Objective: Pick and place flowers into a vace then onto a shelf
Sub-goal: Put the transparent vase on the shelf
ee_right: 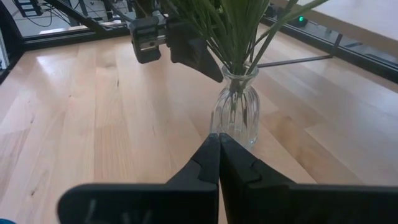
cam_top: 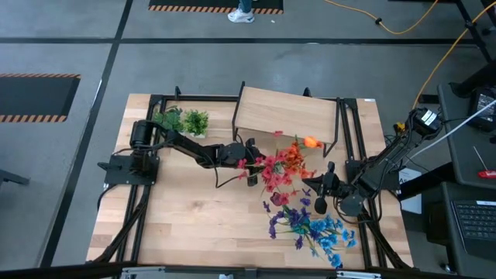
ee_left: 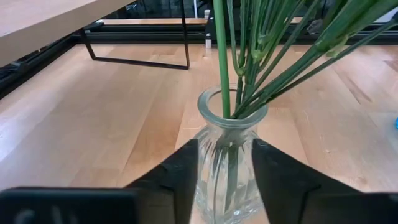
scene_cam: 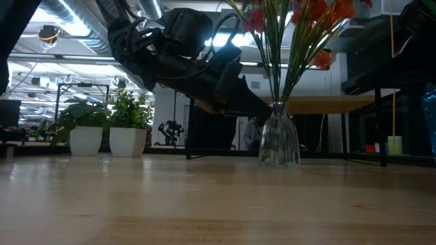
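Observation:
A clear ribbed glass vase (ee_left: 227, 186) stands upright on the tabletop in front of the shelf (cam_top: 287, 112). It holds red and orange flowers (cam_top: 283, 163) on long green stems (ee_left: 249, 56). My left gripper (ee_left: 225, 149) reaches in from the table's left toward the vase. More purple and blue flowers (cam_top: 310, 225) stand in a blue vase near the front right. My right gripper (cam_top: 320, 186) hovers shut to the right of the vase (ee_right: 236, 112), holding nothing. My left gripper has its two open fingertips just short of the vase. The fingers come from the table's left, slanting slightly down. The vase stays upright with its base on the table.
Two small potted plants (cam_top: 182, 120) stand at the far left, behind the left arm. The shelf's black legs (ee_left: 185, 37) rise just beyond the vase. Black frame rails (cam_top: 353, 147) run along the table's sides. Bare wood lies toward the near left.

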`<state>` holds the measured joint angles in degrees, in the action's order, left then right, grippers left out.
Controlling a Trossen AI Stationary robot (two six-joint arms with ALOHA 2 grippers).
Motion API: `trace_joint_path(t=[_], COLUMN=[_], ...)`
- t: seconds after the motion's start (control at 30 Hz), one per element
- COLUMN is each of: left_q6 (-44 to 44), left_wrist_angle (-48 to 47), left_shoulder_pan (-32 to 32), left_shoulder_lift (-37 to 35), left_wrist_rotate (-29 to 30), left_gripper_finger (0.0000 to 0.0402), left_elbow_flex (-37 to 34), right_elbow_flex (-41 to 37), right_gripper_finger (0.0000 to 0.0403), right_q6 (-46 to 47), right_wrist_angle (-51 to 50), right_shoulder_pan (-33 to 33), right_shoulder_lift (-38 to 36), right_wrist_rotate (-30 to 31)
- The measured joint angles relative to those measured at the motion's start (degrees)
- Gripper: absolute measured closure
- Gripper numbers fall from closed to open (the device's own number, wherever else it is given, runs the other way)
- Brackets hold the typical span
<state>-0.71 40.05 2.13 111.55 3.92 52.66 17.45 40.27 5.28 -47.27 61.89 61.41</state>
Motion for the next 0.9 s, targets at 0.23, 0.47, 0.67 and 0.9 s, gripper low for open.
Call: trace_joint_path(t=[0.23,0.47,0.67,0.9], left_q6=[-0.28,-3.98,-2.72,-2.38], left_wrist_angle=[0.00,-0.54,-3.51,-4.92], left_shoulder_pan=[-0.16,-0.08,0.02,0.36], left_shoulder_lift=[0.00,0.00,0.00,1.63], left_wrist_rotate=[2.76,-2.91,-3.67,-3.52], left_gripper_finger=[0.0193,0.0172,0.0171,0.0171], left_elbow_flex=[0.00,0.49,3.40,5.75], right_elbow_flex=[0.00,0.00,0.00,0.00], right_gripper_finger=[0.0401,0.0401,0.0401,0.0401], right_q6=[-0.04,-0.22,-0.24,-0.21], right_wrist_angle=[0.00,0.00,0.00,0.00], right_shoulder_pan=[0.00,0.00,0.00,0.00], right_shoulder_lift=[0.00,0.00,0.00,0.00], right_wrist_rotate=[0.00,0.00,0.00,0.00])
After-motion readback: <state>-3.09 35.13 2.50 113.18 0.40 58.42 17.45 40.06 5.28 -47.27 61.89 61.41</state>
